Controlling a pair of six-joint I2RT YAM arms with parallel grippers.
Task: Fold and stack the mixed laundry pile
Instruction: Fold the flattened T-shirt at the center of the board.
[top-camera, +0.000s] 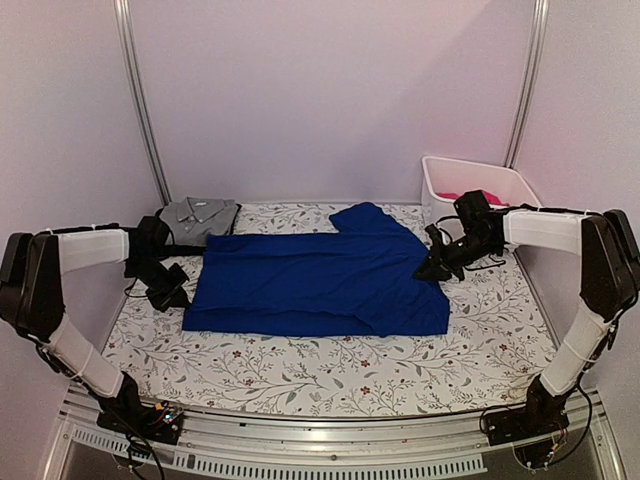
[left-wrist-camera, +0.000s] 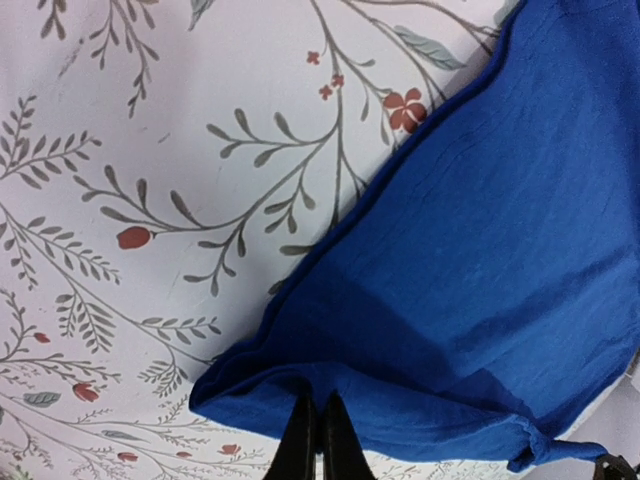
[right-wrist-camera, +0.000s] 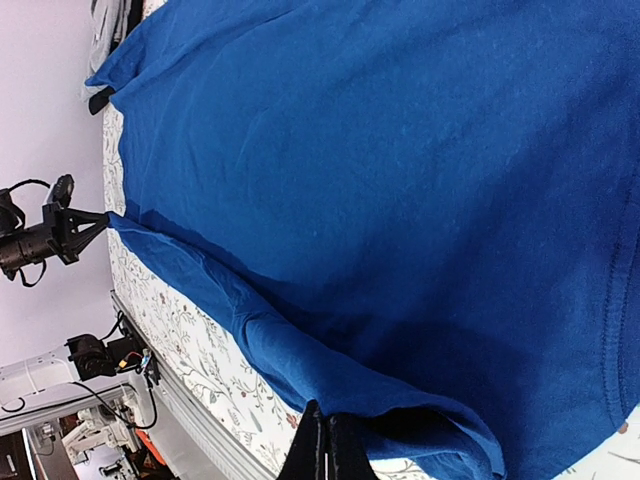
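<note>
- Arm bases sit closest, at the near rail; beyond them the blue garment (top-camera: 320, 280) lies flat mid-table on the floral table covering (top-camera: 330, 375), long axis running left to right, with the left gripper (top-camera: 170, 295) at one end and the right gripper (top-camera: 432, 268) at the other
- Behind the left arm a folded grey shirt (top-camera: 198, 218) rests at the far corner; behind the right arm a white bin (top-camera: 500, 178) holds the pink garment (top-camera: 462, 197); both look close to any fold carried away from the bases
- Left wrist view: fingers (left-wrist-camera: 302, 450) pressed together on a doubled blue corner, cloth spreading up and right
- Right wrist view: fingers (right-wrist-camera: 310, 455) likewise pinched on the blue hem; that edge runs straight to the left gripper opposite, so neither arm is nearer and a shared lift looks due
</note>
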